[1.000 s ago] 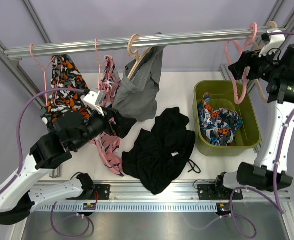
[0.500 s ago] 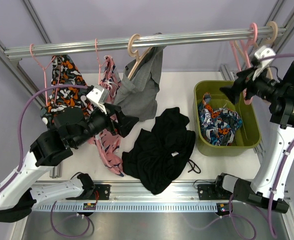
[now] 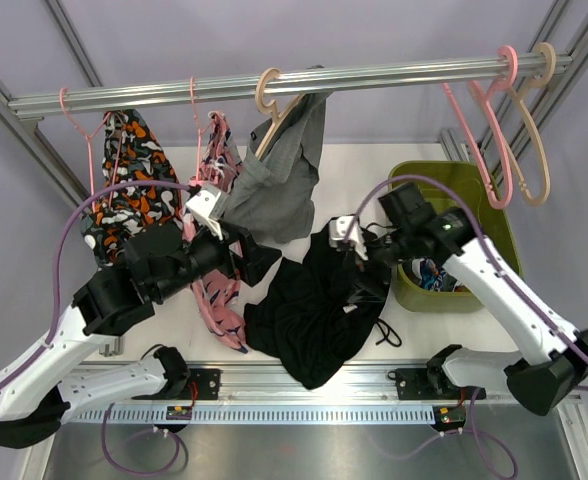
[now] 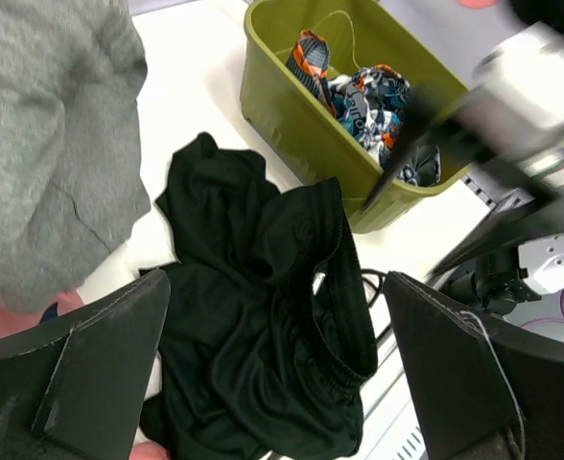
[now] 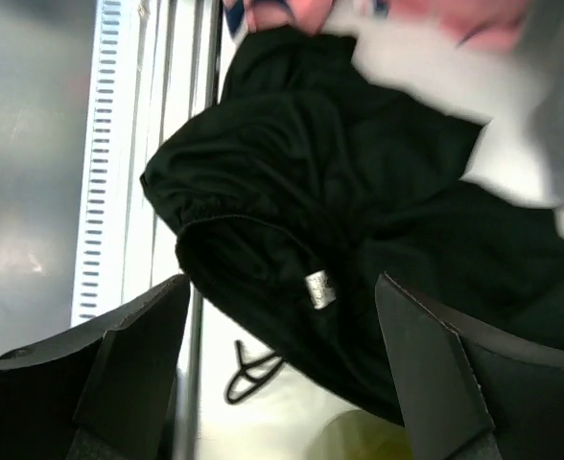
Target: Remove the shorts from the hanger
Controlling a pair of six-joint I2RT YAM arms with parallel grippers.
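Observation:
The grey shorts (image 3: 274, 185) hang from a beige hanger (image 3: 268, 92) on the rail. The black-orange-white patterned shorts (image 3: 124, 190) hang from a pink hanger (image 3: 79, 115) at the left. The black shorts (image 3: 314, 310) lie crumpled on the table. My left gripper (image 3: 259, 252) is open and empty just below the grey shorts (image 4: 52, 144), with the black shorts (image 4: 263, 326) seen between its fingers (image 4: 90, 364). My right gripper (image 3: 362, 278) is open and empty over the black shorts (image 5: 340, 211), near their white label (image 5: 318, 288).
A green bin (image 3: 502, 262) at the right holds patterned cloth (image 4: 368, 96). A pink patterned garment (image 3: 217, 290) hangs on a thin pink hanger beside the grey shorts. Empty pink (image 3: 474, 110) and beige (image 3: 534, 130) hangers hang at the rail's right end. A black drawstring (image 5: 248, 369) lies on the table.
My right arm has swung down and left from the empty hangers at the rail's right end to above the black shorts. My left gripper has moved slightly right, toward the grey shorts.

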